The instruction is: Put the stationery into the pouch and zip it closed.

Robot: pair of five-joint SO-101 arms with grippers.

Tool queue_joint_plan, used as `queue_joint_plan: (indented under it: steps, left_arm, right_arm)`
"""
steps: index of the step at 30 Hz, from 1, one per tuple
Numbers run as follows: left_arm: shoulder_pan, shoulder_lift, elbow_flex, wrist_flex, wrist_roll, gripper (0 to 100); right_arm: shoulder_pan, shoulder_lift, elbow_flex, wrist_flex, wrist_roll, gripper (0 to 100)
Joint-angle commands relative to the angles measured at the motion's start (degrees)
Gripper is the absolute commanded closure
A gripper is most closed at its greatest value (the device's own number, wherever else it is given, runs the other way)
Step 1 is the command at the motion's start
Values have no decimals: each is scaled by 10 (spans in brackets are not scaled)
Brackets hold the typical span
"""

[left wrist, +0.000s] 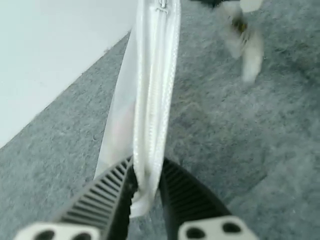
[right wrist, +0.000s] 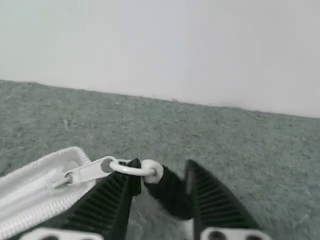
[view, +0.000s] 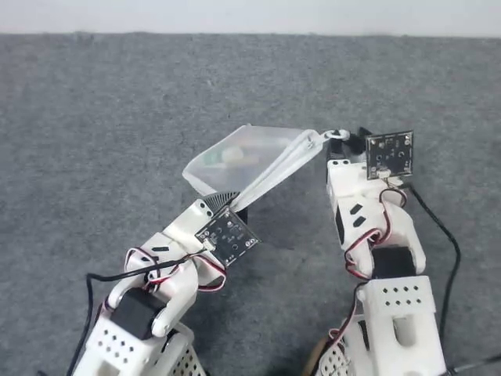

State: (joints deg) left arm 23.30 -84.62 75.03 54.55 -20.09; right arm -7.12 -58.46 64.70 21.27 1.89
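Observation:
A translucent white pouch (view: pixel 250 160) hangs stretched between my two grippers above the grey mat, with stationery (view: pixel 235 155) showing faintly inside. My left gripper (view: pixel 228 200) (left wrist: pixel 147 167) is shut on the pouch's (left wrist: pixel 150 100) near end, right at the zipper's end. At the far end, my right gripper (view: pixel 352 137) (right wrist: pixel 164 172) is opening around the zipper pull (right wrist: pixel 132 169), a white ring with a dark tab between the fingers. The slider (right wrist: pixel 67 177) sits at the pouch's (right wrist: pixel 35 192) far end, and the zipper line (view: pixel 278 172) looks closed along its length.
Grey carpet-like mat (view: pixel 94 117) covers the table, with a pale wall (view: pixel 250 16) along its far edge. Both arm bases and their cables (view: pixel 438 227) stand at the near edge. The dangling end of the zipper pull shows blurred in the left wrist view.

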Motion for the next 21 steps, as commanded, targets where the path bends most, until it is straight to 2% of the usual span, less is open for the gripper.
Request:
queue_joint_plan:
  steps: [1, 8, 12, 21]
  left_arm:
    - [-10, -10, 0, 7, 21, 991]
    - [-12, -9, 22, -34, 28, 990]
    - [-55, -5, 23, -61, 30, 990]
    - [-69, -7, 38, -82, 27, 988]
  right_arm:
    - [-2, 19, -51, 62, -2, 810]
    - [-14, 19, -107, 176, 9, 807]
    - [-33, 19, -142, 246, 29, 807]
    - [-53, -51, -145, 302, 31, 807]
